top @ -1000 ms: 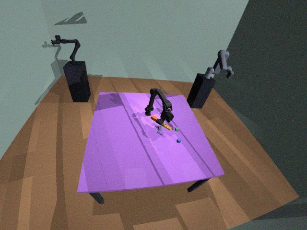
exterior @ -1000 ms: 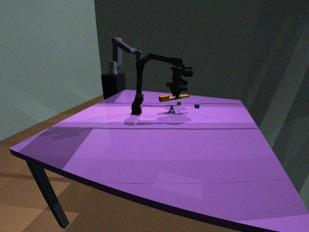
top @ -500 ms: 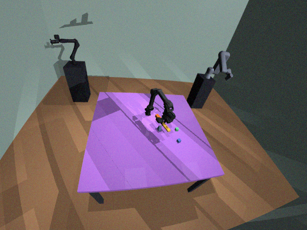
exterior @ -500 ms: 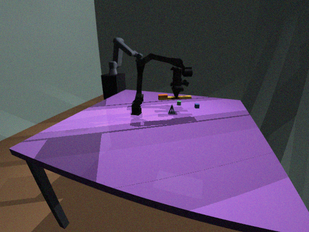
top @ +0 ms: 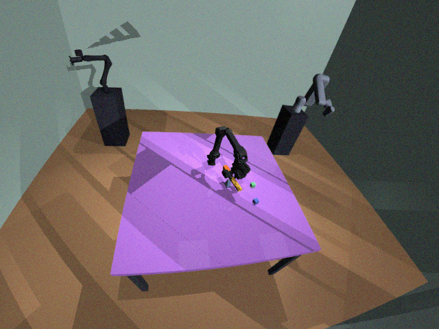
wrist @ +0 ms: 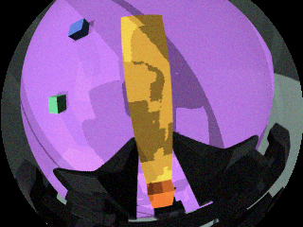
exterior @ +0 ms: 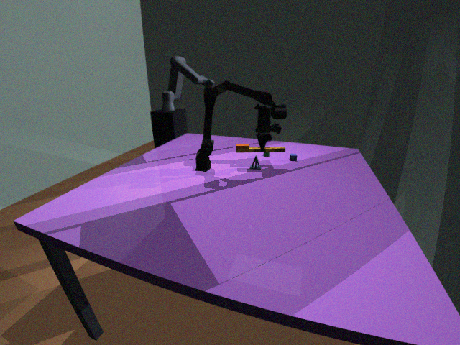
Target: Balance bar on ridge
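My gripper (top: 231, 176) (exterior: 263, 149) (wrist: 153, 139) points down and is shut on the yellow bar (top: 236, 185) (exterior: 277, 149) (wrist: 148, 85). The bar is held in the air and looks about level in the exterior view. An orange block (top: 226, 167) (exterior: 242, 147) (wrist: 161, 195) sits at one end of it, on the arm-base side. The small grey-blue ridge (top: 228, 184) (exterior: 255, 163) stands on the table, lower than the bar, with a visible gap between them in the exterior view. The ridge does not show in the wrist view.
A green cube (top: 252, 184) (exterior: 266, 154) (wrist: 57, 104) and a blue cube (top: 256, 201) (exterior: 292, 157) (wrist: 79, 29) lie on the purple table (top: 170, 229) (exterior: 297, 223) to the right of the bar in the top view. Two other arms stand on pedestals off the table.
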Robot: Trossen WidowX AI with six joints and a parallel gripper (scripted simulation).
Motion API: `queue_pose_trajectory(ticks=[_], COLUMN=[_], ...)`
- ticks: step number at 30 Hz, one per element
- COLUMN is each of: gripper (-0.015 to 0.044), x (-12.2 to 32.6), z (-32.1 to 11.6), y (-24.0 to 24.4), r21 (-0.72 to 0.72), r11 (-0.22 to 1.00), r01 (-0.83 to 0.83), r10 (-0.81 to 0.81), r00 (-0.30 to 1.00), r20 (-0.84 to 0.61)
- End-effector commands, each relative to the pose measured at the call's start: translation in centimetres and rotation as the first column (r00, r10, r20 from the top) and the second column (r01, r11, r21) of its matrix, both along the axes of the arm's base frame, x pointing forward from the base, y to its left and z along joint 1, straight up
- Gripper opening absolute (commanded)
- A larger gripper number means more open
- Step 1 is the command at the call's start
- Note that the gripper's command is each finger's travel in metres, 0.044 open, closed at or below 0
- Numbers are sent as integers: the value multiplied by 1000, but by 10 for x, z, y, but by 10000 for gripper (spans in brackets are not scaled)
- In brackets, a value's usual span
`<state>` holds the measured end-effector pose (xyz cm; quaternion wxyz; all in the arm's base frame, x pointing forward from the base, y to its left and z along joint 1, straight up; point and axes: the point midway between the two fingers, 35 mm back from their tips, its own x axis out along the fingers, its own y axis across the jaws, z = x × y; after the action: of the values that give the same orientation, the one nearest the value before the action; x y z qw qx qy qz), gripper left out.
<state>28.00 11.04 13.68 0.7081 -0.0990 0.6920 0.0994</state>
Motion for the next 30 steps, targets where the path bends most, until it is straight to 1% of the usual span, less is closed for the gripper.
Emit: queue_pose_trajectory(ticks=[1,9,30], gripper=[0,0,0], x=[1,2,3], z=[-7,-16,-17], y=[-1,-5,-6], r21=[6,6,6], r11=[999,997,997], r01=[33,75,75], r10=[-33,-75,-75], r00=[999,997,997], r20=[-1,-1,-1])
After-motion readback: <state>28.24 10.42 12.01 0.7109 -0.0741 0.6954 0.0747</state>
